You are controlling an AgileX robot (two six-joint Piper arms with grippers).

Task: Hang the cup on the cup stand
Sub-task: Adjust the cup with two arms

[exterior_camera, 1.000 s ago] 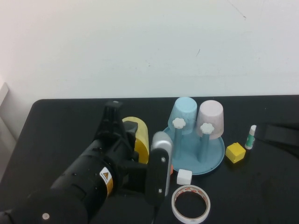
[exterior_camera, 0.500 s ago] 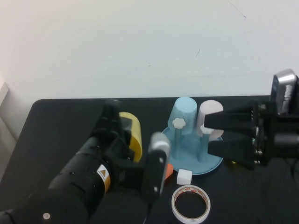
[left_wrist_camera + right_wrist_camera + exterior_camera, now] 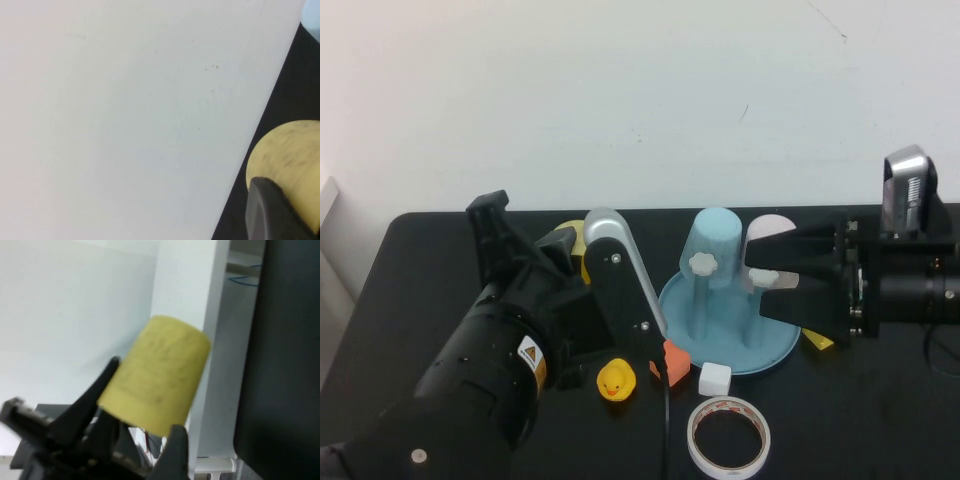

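Note:
My left gripper (image 3: 558, 246) is shut on the yellow cup (image 3: 572, 236), held above the table left of the cup stand (image 3: 678, 300); my arm hides most of the cup. In the right wrist view the cup (image 3: 160, 375) lies tilted beyond the right gripper's black fingers (image 3: 107, 377). In the left wrist view the cup (image 3: 290, 155) shows beside one finger (image 3: 270, 210). The stand's pegs carry an upside-down light blue cup (image 3: 715, 240) and a pale pink cup (image 3: 772, 228). My right gripper (image 3: 755, 278) is open and empty, level in front of the pink cup.
A yellow rubber duck (image 3: 612, 380), an orange block (image 3: 675, 360), a white cube (image 3: 714, 379) and a tape roll (image 3: 728, 437) lie in front of the stand. A yellow block (image 3: 817, 341) peeks from under the right arm. The white wall stands behind the table.
My left arm has lifted and swung the yellow cup up and back, uncovering the duck and orange block. My right arm has come in from the right, to the stand.

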